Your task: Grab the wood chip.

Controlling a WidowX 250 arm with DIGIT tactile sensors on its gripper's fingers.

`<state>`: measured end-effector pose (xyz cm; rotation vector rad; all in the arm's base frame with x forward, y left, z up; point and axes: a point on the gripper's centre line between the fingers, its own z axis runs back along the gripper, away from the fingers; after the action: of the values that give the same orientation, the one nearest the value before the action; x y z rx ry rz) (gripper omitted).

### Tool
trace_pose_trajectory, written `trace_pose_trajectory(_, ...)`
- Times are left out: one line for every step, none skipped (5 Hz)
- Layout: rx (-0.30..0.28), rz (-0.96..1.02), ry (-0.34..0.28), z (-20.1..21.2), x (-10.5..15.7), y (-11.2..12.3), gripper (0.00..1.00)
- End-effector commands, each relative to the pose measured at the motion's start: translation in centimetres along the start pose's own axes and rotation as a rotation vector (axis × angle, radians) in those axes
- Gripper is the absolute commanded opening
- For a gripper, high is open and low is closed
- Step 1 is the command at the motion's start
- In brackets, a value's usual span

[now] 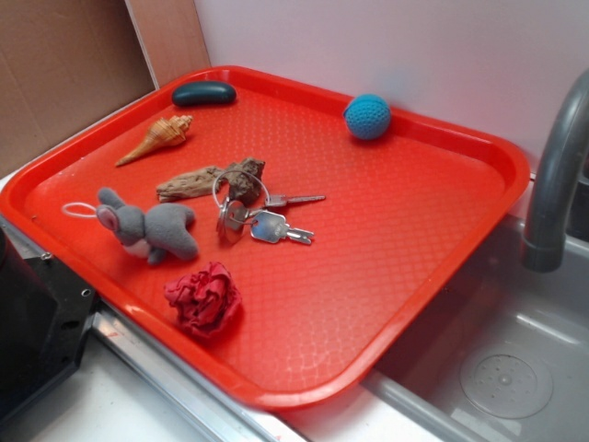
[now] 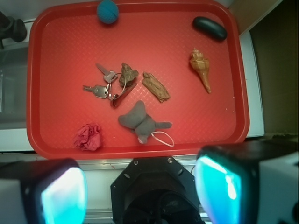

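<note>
The wood chip (image 1: 189, 182) (image 2: 155, 87), a flat grey-brown sliver, lies near the middle of the red tray (image 1: 414, 239) (image 2: 60, 56). One end rests close to a shorter, darker wood chunk (image 1: 247, 177) (image 2: 127, 74). In the wrist view my gripper (image 2: 140, 191) hangs high, back from the tray's near edge and over the black robot base (image 2: 156, 191). It is open, its two fingers (image 2: 56, 196) wide apart with nothing between them. The exterior view does not show the gripper.
Also on the tray are a key ring (image 1: 262, 221) (image 2: 100, 86) touching the dark chunk, a grey plush animal (image 1: 152, 228) (image 2: 140, 121), a crumpled red cloth (image 1: 204, 299) (image 2: 88, 136), a tan seashell (image 1: 156, 138) (image 2: 201, 67), a blue ball (image 1: 367, 117) and a dark oval stone (image 1: 203, 93). A faucet (image 1: 557, 175) and sink (image 1: 497, 368) lie at the right.
</note>
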<state>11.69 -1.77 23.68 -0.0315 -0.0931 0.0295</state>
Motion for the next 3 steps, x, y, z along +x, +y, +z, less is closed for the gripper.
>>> trace_pose_trajectory(0.000, 0.000, 0.000, 0.0, 0.0, 0.0, 1.00)
trace_pose_trajectory(-0.014, -0.169, -0.002, -5.4, 4.6, 2.1, 1.00)
trace_pose_trajectory(0.041, -0.243, -0.016, -9.2, 8.1, 2.9, 1.00)
